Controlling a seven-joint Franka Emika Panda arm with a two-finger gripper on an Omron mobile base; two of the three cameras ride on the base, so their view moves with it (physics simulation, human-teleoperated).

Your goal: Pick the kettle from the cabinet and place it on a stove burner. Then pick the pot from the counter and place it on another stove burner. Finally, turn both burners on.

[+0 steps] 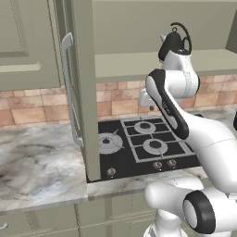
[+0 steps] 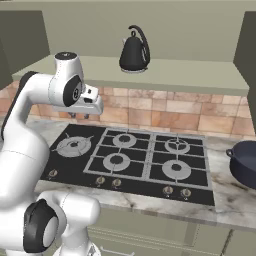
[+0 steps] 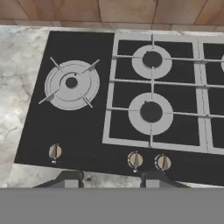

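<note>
- The kettle (image 2: 134, 51) stands upright on the open cabinet (image 1: 86, 69) shelf above the stove, untouched.
- My gripper (image 3: 111, 178) hangs over the hob's front edge, well below the kettle, its fingers parted and empty.
- I see the large stove burner (image 3: 71, 84) at the hob's left end, bare.
- The navy pot (image 2: 245, 163) sits on the marbled counter (image 2: 235, 197) right of the hob, as far as I can see at the frame edge.
</note>
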